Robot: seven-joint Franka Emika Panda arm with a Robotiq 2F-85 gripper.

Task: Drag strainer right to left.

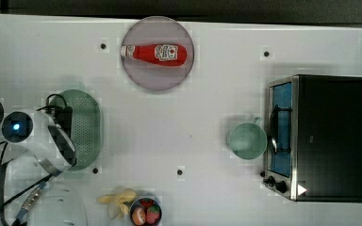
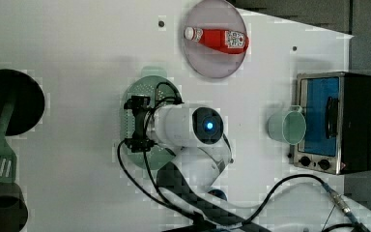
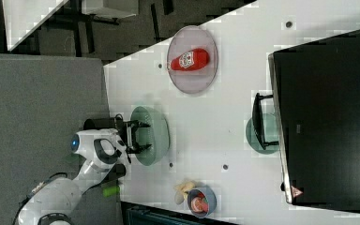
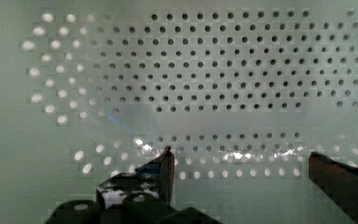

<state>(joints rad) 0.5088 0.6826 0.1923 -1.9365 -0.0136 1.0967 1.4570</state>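
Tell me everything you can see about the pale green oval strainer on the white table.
The pale mint-green oval plastic strainer sits upright on the white table, near the top view's left edge. Its bottom is perforated with rows of small round holes, clearest in the wrist view, and a small tab handle sticks out at one end. The robot's open gripper hangs over its bowl, fingers spread just above or at the perforated floor; contact cannot be confirmed. The arm hides part of its rim.
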